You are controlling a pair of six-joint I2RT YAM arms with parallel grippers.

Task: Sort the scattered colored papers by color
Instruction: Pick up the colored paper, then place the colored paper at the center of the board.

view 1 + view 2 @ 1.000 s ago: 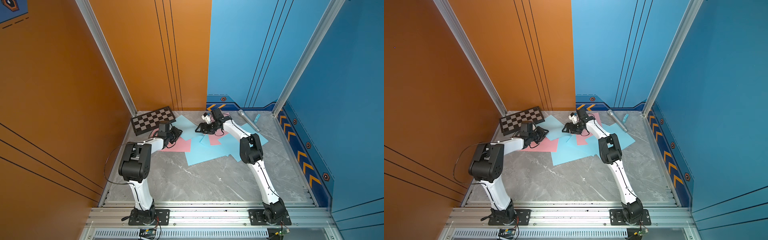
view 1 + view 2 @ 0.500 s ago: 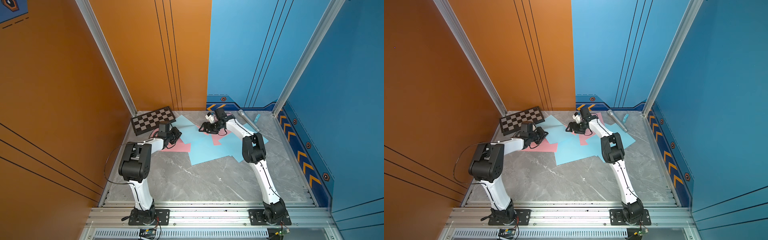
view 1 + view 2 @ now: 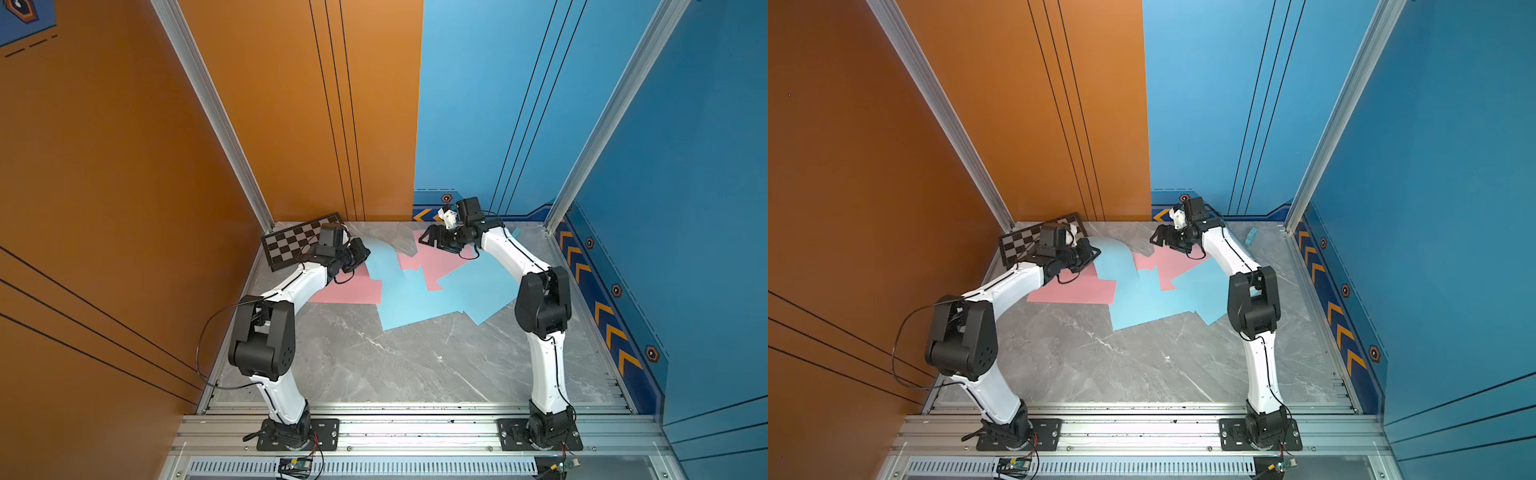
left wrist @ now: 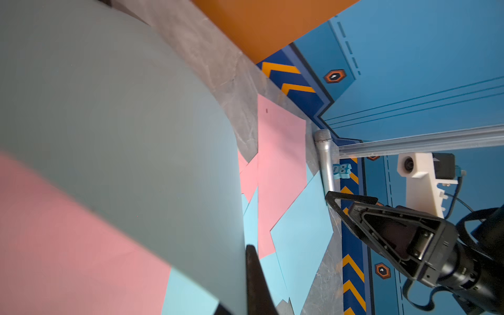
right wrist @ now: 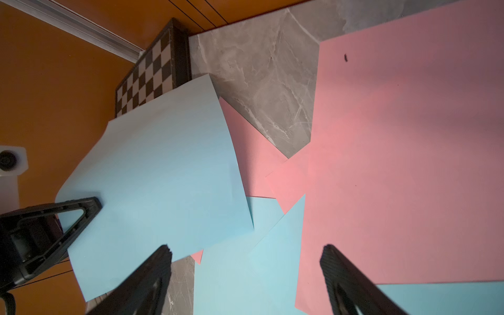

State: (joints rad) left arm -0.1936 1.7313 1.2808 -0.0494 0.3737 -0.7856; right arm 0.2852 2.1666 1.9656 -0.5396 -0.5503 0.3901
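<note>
L pincer (image 3: 364, 254) is pinching the edge of a curled light-blue sheet (image 3: 384, 261) beside the chessboard (image 3: 291, 246), R pincer (image 3: 430, 240) is hovering spread over a pink sheet (image 3: 436, 262) at bench (image 3: 374, 365) rear; recommending lifting slow w/o dragging what lies underneath, then laying it flat on the blue pile (image 3: 415, 307).

A curled light-blue sheet (image 4: 122, 122), pinched by the left gripper (image 4: 249, 261), looms over pink and blue papers (image 4: 281, 163) strewn on grey marble floor (image 4: 218, 62), the right gripper (image 4: 341, 204) near a silver microphone (image 4: 326, 161).
</note>
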